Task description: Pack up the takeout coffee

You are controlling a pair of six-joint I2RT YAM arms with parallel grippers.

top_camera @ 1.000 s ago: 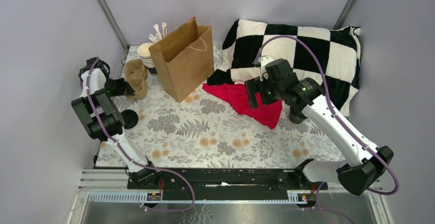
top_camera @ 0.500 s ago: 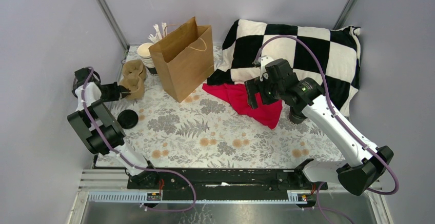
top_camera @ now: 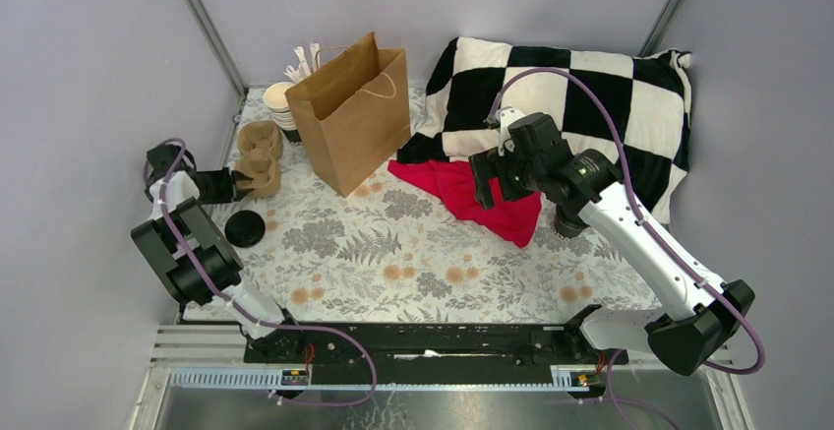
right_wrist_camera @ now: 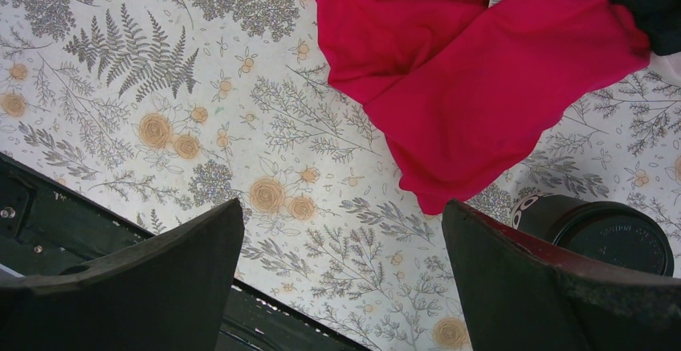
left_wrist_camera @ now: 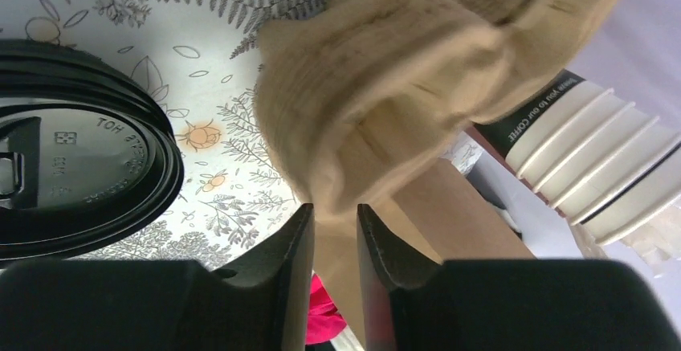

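Observation:
A black cup lid lies on the floral cloth at the left, and fills the left edge of the left wrist view point(left_wrist_camera: 72, 174). Just behind it lies a tan pulp cup carrier point(top_camera: 258, 157). My left gripper point(top_camera: 233, 184) has the carrier's near edge point(left_wrist_camera: 377, 118) between its fingertips, jaws only a narrow gap apart point(left_wrist_camera: 335, 210). A lidded cup point(top_camera: 570, 221) stands beside the red cloth, under my right arm point(right_wrist_camera: 614, 234). My right gripper point(top_camera: 489, 179) hangs wide open above the cloth, holding nothing point(right_wrist_camera: 341, 206).
A brown paper bag point(top_camera: 354, 115) stands open at the back, with a stack of lidless cups point(top_camera: 280, 105) to its left point(left_wrist_camera: 586, 174). A red cloth point(top_camera: 472, 199) lies mid-table against a checkered pillow point(top_camera: 590, 95). Grey walls close in on both sides.
My left arm has shifted slightly toward the left wall, drawing the cup carrier slightly nearer. The right arm has not moved.

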